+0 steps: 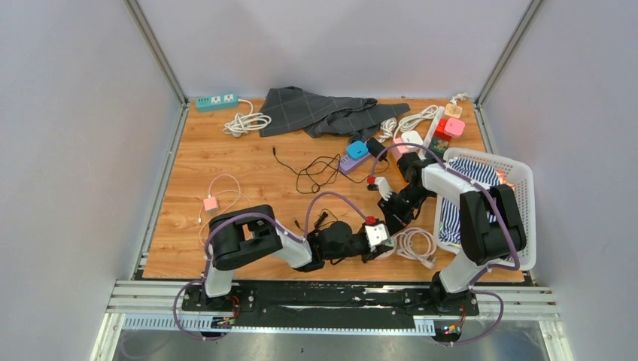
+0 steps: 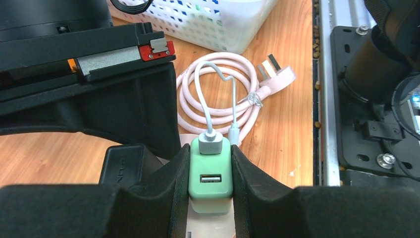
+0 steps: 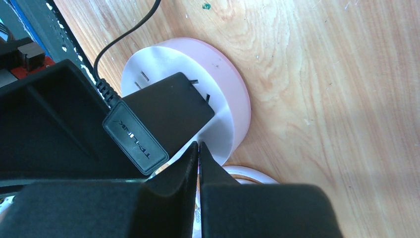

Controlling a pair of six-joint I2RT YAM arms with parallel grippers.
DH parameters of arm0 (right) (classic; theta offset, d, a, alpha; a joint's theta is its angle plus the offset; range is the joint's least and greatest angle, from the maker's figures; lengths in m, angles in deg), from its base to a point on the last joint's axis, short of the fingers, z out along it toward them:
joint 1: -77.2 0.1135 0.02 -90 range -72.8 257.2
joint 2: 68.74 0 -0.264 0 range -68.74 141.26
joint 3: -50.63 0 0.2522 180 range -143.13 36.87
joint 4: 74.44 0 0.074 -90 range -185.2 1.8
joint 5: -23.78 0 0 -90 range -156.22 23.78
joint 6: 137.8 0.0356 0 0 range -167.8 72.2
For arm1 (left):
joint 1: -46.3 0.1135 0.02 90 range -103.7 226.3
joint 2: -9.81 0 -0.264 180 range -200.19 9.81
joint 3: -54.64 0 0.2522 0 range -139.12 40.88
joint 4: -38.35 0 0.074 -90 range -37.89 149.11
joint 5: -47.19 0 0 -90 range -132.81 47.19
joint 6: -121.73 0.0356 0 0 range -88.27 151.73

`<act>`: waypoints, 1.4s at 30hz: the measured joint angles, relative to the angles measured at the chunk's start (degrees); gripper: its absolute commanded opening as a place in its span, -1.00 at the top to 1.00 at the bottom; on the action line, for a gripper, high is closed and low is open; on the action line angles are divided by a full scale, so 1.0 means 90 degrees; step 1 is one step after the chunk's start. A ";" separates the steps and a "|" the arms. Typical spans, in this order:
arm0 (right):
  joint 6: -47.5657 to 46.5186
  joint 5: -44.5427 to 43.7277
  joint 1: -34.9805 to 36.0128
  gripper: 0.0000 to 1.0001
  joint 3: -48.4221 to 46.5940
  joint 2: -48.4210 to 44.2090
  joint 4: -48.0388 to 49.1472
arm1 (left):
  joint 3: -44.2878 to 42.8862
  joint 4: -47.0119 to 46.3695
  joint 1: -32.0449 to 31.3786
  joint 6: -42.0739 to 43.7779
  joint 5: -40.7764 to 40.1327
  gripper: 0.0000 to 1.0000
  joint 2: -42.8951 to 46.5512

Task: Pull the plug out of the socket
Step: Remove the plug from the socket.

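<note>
A mint-green USB charger plug (image 2: 210, 173) stands on the pale face of a round pink-and-white socket (image 3: 220, 87), with a white USB lead in its top port. My left gripper (image 2: 210, 166) is shut on this plug, one black finger (image 2: 168, 181) on each side. Its pins are hidden. A black adapter (image 3: 163, 111) sits in the same socket beside it and also shows in the left wrist view (image 2: 121, 166). My right gripper (image 3: 199, 148) is shut and empty, its tips at the socket's near rim. In the top view both grippers (image 1: 376, 239) (image 1: 391, 216) cover the socket.
A coiled pink cable (image 2: 218, 84) with a white three-pin plug (image 2: 275, 74) lies just beyond the socket. A white basket (image 1: 519, 218) with striped cloth stands at the right. Farther back are a purple socket (image 1: 350, 162), black cable (image 1: 320, 171), grey cloth (image 1: 323, 113) and a teal power strip (image 1: 217, 100).
</note>
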 measured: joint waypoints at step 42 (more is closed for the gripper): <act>0.0012 0.0083 0.0015 0.87 -0.0010 0.0056 0.0007 | 0.0432 -0.0831 0.0367 -0.0576 0.0607 1.00 -0.0080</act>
